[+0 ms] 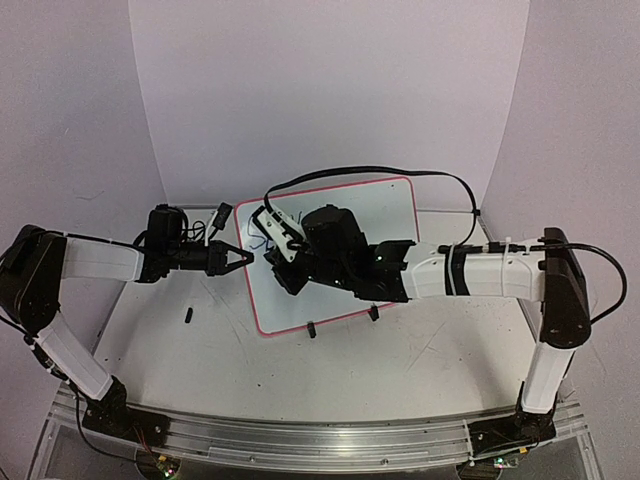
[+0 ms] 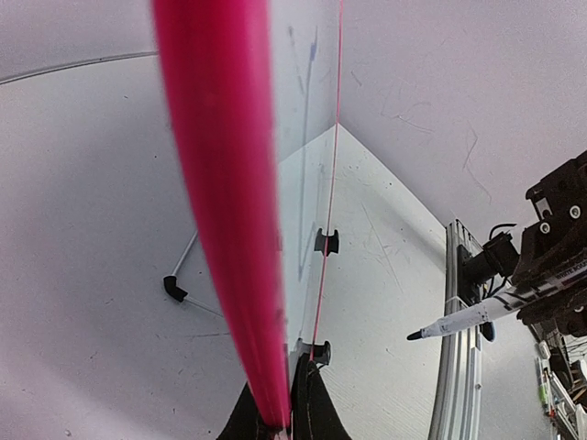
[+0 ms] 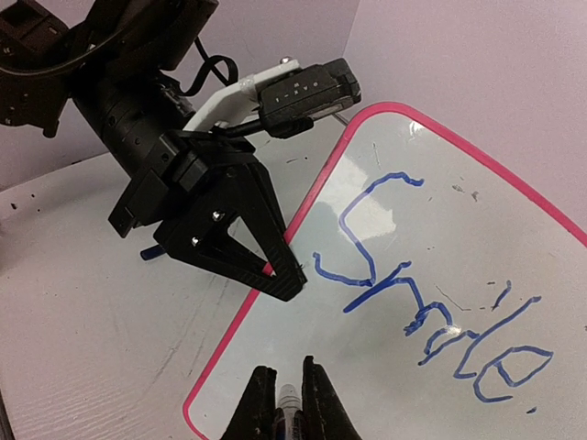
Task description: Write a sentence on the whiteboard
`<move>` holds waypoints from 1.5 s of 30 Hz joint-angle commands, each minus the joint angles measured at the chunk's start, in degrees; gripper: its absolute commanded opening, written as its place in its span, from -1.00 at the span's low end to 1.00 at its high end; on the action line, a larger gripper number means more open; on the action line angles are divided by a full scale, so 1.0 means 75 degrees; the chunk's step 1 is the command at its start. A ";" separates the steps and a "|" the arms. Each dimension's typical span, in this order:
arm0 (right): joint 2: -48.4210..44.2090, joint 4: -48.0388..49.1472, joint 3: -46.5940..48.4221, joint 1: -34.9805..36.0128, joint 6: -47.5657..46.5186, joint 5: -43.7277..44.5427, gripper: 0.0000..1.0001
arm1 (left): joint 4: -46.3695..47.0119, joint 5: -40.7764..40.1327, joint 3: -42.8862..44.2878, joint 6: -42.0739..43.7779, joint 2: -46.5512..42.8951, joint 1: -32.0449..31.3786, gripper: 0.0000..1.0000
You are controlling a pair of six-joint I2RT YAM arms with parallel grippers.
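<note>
- Right gripper (image 3: pixel 286 405): fingers closed on a marker (image 2: pixel 468 318). It has a white barrel and a dark tip, and the barrel is pinched between the two pads.
- Marker tip: out of sight in the right wrist view. In the left wrist view it appears to be lifted off the surface, not pressed to it.
- Left gripper (image 3: pixel 281 275): jaws closed on the left edge of the whiteboard (image 1: pixel 392 205), gripping its red-pink frame (image 2: pixel 220 229) and steadying the board.
- Whiteboard: lies mid-table, turned at an angle, and the right arm reaches across it. Two black clip feet (image 1: pixel 313 330) sit on its near edge.
- Writing (image 3: pixel 431 316): one word in blue ink near the left end of the board, reading roughly "Smile". The strokes are loose but joined.
- Remaining board area: bare white beside and below the word, apart from faint specks.
- Table (image 1: pixel 420 365): white and scuffed. A small black item (image 1: pixel 188 316) lies well apart from the board on the left, possibly a cap, though it is too small to tell.
- Progress, judged: the marker is in hand, the board is held and a first word is down. A full sentence would need more words, so the task looks partly done.
</note>
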 commanded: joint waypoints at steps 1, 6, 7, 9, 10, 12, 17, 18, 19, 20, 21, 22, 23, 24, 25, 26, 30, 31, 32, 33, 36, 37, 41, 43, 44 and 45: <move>0.0232 0.0196 0.0292 -0.0089 0.0174 -0.0116 -1.00 | -0.0893 -0.1564 0.0115 0.0741 0.0286 -0.0077 -1.00; 0.0432 0.0193 0.0399 -0.0060 0.0045 -0.0035 -1.00 | -0.0981 -0.1577 0.0171 0.0788 0.0313 -0.0090 -1.00; 0.0562 0.0154 0.0486 -0.0066 0.0052 0.0011 -1.00 | -0.1004 -0.1580 0.0192 0.0805 0.0330 -0.0099 -1.00; 0.0739 0.0138 0.0583 -0.0065 -0.0006 0.0168 -1.00 | -0.1045 -0.1580 0.0215 0.0827 0.0346 -0.0100 -1.00; 0.0779 0.0146 0.0611 -0.0066 -0.0027 0.0236 -1.00 | -0.1166 -0.1597 0.0243 0.0877 0.0353 -0.0110 -1.00; 0.0798 0.0139 0.0643 -0.0062 -0.0014 0.0264 -1.00 | -0.1235 -0.1653 0.0267 0.0918 0.0369 -0.0120 -1.00; 0.0795 0.0149 0.0536 -0.0175 0.0099 0.0879 -1.00 | -0.1243 -0.1650 0.0257 0.0963 0.0372 -0.0138 -1.00; 0.0746 0.0155 0.0475 -0.0226 0.0146 0.0923 -1.00 | -0.1243 -0.1650 0.0253 0.0964 0.0384 -0.0144 -1.00; 0.0741 0.0160 0.0462 -0.0231 0.0160 0.0944 -1.00 | -0.1243 -0.1641 0.0251 0.0959 0.0384 -0.0140 -1.00; 0.0735 0.0160 0.0452 -0.0242 0.0153 0.0957 -1.00 | -0.1243 -0.1639 0.0258 0.0964 0.0400 -0.0144 -1.00; 0.0745 0.0160 0.0453 -0.0252 0.0146 0.0964 -1.00 | -0.1243 -0.1633 0.0268 0.0961 0.0403 -0.0148 -1.00; 0.0776 0.0160 0.0473 -0.0263 0.0141 0.0959 -1.00 | -0.1243 -0.1621 0.0261 0.0964 0.0413 -0.0149 -1.00; 0.0822 0.0160 0.0489 -0.0271 0.0124 0.0947 -1.00 | -0.1243 -0.1626 0.0265 0.0956 0.0402 -0.0146 -1.00; 0.0866 0.0160 0.0502 -0.0269 0.0109 0.0949 -1.00 | -0.1247 -0.1627 0.0252 0.0971 0.0398 -0.0153 -1.00; 0.0887 0.0160 0.0521 -0.0271 0.0095 0.0947 -1.00 | -0.1243 -0.1633 0.0259 0.0973 0.0395 -0.0148 -1.00; 0.0928 0.0160 0.0559 -0.0272 0.0088 0.0941 -1.00 | -0.1252 -0.1637 0.0259 0.0965 0.0396 -0.0141 -1.00; 0.1028 0.0162 0.0697 -0.0263 0.0099 0.0799 -1.00 | -0.1251 -0.1638 0.0257 0.0982 0.0384 -0.0149 -1.00; 0.1058 0.0161 0.0735 -0.0267 0.0113 0.0749 -1.00 | -0.1253 -0.1633 0.0250 0.0986 0.0378 -0.0149 -1.00; 0.1087 0.0162 0.0783 -0.0262 0.0144 0.0674 -1.00 | -0.1246 -0.1638 0.0249 0.0988 0.0383 -0.0150 -1.00; 0.1105 0.0161 0.0806 -0.0254 0.0170 0.0621 -1.00 | -0.1247 -0.1634 0.0261 0.0979 0.0384 -0.0147 -1.00; 0.1181 0.0152 0.0863 -0.0206 0.0210 0.0489 -1.00 | -0.1245 -0.1638 0.0263 0.0985 0.0384 -0.0147 -1.00; 0.1185 0.0139 0.0852 -0.0178 0.0211 0.0464 -1.00 | -0.1250 -0.1635 0.0261 0.0988 0.0370 -0.0147 -1.00; 0.1134 0.0094 0.0703 -0.0129 0.0301 0.0314 -1.00 | -0.1254 -0.1650 0.0263 0.0995 0.0372 -0.0147 -1.00; 0.1079 0.0079 0.0598 -0.0108 0.0326 0.0313 -1.00 | -0.1254 -0.1650 0.0270 0.0989 0.0383 -0.0151 -1.00; 0.1044 0.0078 0.0532 -0.0098 0.0344 0.0305 -1.00 | -0.1254 -0.1650 0.0265 0.0995 0.0384 -0.0149 -1.00; 0.1009 0.0078 0.0478 -0.0093 0.0350 0.0283 -1.00 | -0.1254 -0.1644 0.0270 0.0989 0.0381 -0.0159 -1.00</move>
